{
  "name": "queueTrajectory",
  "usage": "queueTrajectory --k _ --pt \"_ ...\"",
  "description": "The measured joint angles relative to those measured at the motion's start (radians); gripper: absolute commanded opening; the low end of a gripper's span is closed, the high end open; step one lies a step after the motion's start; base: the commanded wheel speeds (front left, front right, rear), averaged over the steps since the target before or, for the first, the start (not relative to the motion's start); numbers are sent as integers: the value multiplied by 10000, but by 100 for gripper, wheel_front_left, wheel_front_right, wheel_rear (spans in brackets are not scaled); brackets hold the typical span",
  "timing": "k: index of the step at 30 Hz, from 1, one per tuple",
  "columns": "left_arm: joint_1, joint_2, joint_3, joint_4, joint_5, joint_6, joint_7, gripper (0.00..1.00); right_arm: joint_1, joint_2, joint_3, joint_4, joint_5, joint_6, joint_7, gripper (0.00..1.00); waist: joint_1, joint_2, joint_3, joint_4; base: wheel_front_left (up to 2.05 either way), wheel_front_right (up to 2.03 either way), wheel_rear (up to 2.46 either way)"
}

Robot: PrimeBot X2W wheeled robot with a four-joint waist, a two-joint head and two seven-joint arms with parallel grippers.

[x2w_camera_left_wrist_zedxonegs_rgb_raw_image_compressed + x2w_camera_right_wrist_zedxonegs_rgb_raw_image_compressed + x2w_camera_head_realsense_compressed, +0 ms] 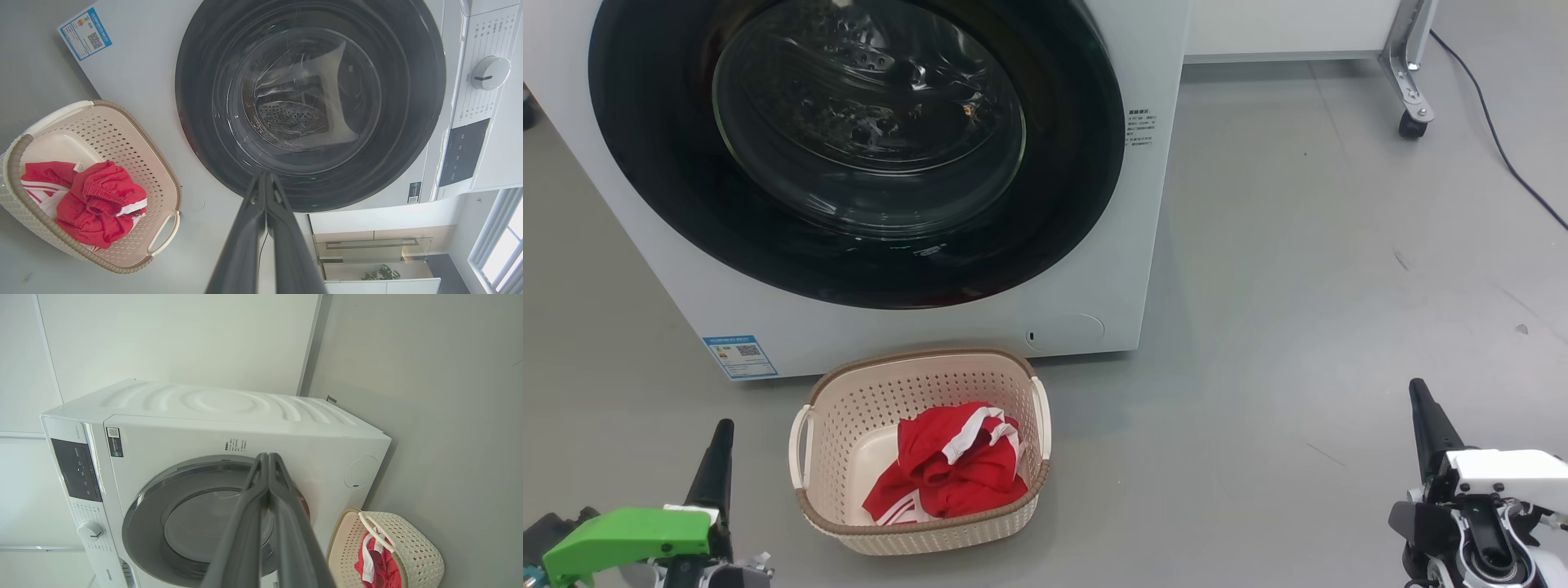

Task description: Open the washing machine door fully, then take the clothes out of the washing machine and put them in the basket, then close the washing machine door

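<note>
1. Nearest, at the lower left, the left gripper (724, 426) points up with its two dark fingers pressed together, holding nothing. A green cover (629, 535) hides its base, and the frame edge cuts it off.
2. Just right of it, the basket (923, 357) stands on the grey floor (1339, 327), close before the washing machine (1094, 286). The clothes (947, 474) lie heaped inside, their lower folds hidden by the near wall.
3. Behind, the machine's top is cut off. The washing machine door (858, 131) sits shut against the front. Reflections blur the dim drum behind the glass. A blue label (740, 356) marks the lower left corner.
4. At the lower right, the right gripper (1419, 388) has its fingers together and is empty, its wrist cut off.
5. Far upper right, a metal leg on a caster (1413, 82) and a dark cable (1494, 131) are well apart from the basket.
</note>
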Motion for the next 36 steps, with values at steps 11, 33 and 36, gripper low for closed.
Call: queueTrajectory --k 11,33,36 --pt "-58 -4 146 13 -660 -15 163 0 -125 -58 -119 117 746 81 157 0 0 0 -33 -21 0 0 0" --pt "-77 -4 148 13 -662 -17 163 0 -244 -58 -140 232 746 90 174 0 0 0 -35 -23 0 0 0" --pt "-77 -4 148 13 -662 -17 163 0 -244 -58 -142 238 746 90 174 0 0 0 -36 -23 0 0 0"
